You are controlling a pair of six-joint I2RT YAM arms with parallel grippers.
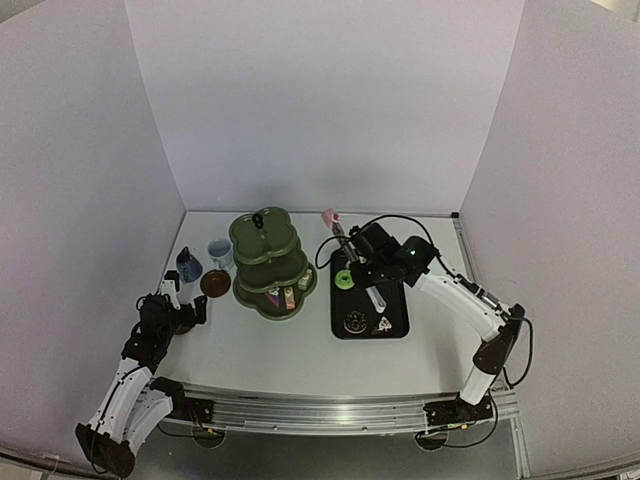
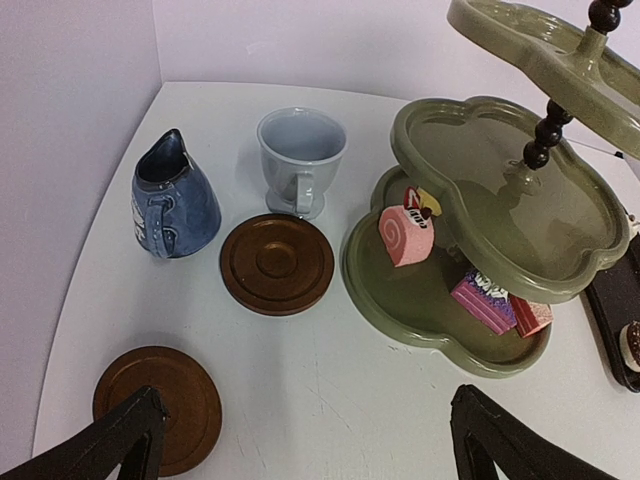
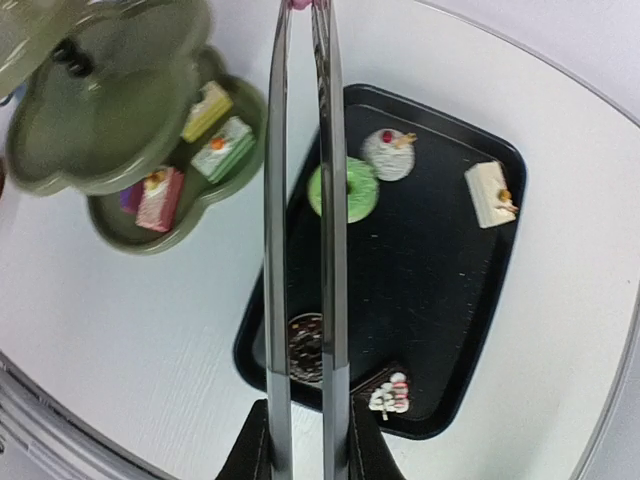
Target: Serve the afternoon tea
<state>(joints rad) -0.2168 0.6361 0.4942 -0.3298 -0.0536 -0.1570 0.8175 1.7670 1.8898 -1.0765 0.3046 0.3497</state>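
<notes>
The olive three-tier stand carries several small cakes on its bottom tier, among them a pink swirl cake. My right gripper is shut on metal tongs, which pinch a pink cake at their far tips. Below them a green ring cake and a chocolate ring cake lie on the black tray. My left gripper hangs open over bare table, beside a brown saucer. Another saucer, the dark-blue jug and the pale cup stand beyond.
White walls close in the table at the back and both sides. The tray also holds a white round cake, a cream slice and a dark slice with white topping. The stand's beaded centre post rises between tiers.
</notes>
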